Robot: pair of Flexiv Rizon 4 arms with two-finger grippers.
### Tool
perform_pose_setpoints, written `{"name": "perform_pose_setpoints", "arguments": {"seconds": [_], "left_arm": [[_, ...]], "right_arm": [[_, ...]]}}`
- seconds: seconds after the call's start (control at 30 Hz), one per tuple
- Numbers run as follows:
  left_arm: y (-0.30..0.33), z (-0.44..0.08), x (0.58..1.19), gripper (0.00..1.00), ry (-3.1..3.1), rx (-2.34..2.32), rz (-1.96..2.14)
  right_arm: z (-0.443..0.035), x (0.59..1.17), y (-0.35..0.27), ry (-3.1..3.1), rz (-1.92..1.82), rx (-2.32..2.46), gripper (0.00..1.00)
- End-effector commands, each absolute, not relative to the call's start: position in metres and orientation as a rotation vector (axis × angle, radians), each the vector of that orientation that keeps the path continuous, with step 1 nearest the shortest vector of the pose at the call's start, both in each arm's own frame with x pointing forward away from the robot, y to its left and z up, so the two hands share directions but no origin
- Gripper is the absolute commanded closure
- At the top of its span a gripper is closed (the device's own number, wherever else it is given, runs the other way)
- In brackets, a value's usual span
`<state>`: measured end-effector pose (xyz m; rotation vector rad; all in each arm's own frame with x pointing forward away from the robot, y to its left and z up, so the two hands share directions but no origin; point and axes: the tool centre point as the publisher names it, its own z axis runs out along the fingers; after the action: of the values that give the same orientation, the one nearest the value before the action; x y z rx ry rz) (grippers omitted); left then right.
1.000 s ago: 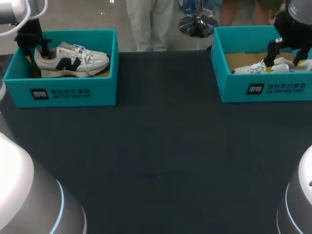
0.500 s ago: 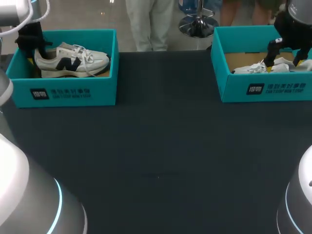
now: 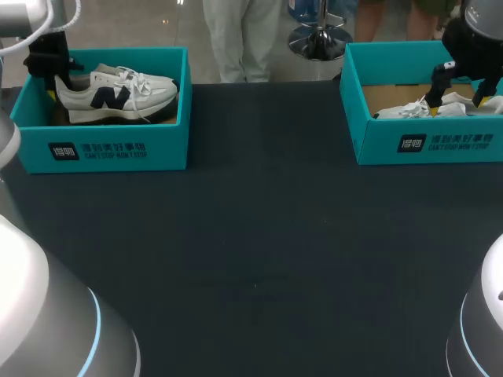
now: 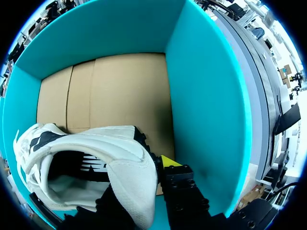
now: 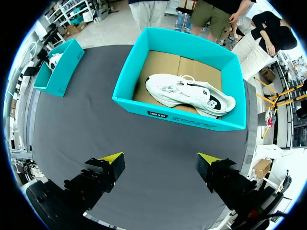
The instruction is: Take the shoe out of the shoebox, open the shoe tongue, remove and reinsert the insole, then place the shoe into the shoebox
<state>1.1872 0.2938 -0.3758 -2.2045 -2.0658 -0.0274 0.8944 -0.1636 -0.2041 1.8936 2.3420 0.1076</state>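
Observation:
A white sneaker (image 3: pixel 118 94) with a dark side logo lies in the teal shoebox (image 3: pixel 110 145) at the far left of the table. My left gripper (image 3: pixel 53 80) stands at its heel. In the left wrist view the gripper (image 4: pixel 139 178) is shut on the sneaker's heel collar (image 4: pixel 129 167). One yellow fingertip (image 4: pixel 168 162) shows outside the heel, next to the box wall (image 4: pixel 206 96); the other finger is hidden inside the shoe. My right gripper (image 3: pixel 456 98) hangs open above the right box; its wrist view shows it (image 5: pixel 160 163) with nothing between the fingers.
A second teal shoebox (image 3: pixel 424 141) at the far right holds another white sneaker (image 3: pixel 409 110). The right wrist view looks down on this box (image 5: pixel 182 117) and its sneaker (image 5: pixel 189 93), with the left box (image 5: pixel 60 67) far off. Dark tabletop (image 3: pixel 259 236) lies between the boxes.
My left gripper has closed on the sneaker's heel, and the sneaker has risen slightly in its box. The right arm has not moved.

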Motion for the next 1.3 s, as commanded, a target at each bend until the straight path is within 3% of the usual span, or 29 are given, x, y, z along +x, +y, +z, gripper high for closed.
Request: {"name": "perform_pose_setpoints", "arguments": {"seconds": [0.03,0.67,1.3], "left_arm": [[0.295,-0.354,1.179,1.00,-2.066,-2.218,-0.033],[0.296,-0.247,1.160,1.00,-2.167,-2.158,-0.145],[0.299,-0.185,1.163,1.00,-2.249,-2.155,-0.153]], "right_arm": [[-0.204,0.895,-0.163,2.342,0.105,1.894,0.00],[-0.204,0.895,-0.163,2.342,0.105,1.894,0.00],[-0.204,0.895,-0.163,2.342,0.105,1.894,0.00]]}}
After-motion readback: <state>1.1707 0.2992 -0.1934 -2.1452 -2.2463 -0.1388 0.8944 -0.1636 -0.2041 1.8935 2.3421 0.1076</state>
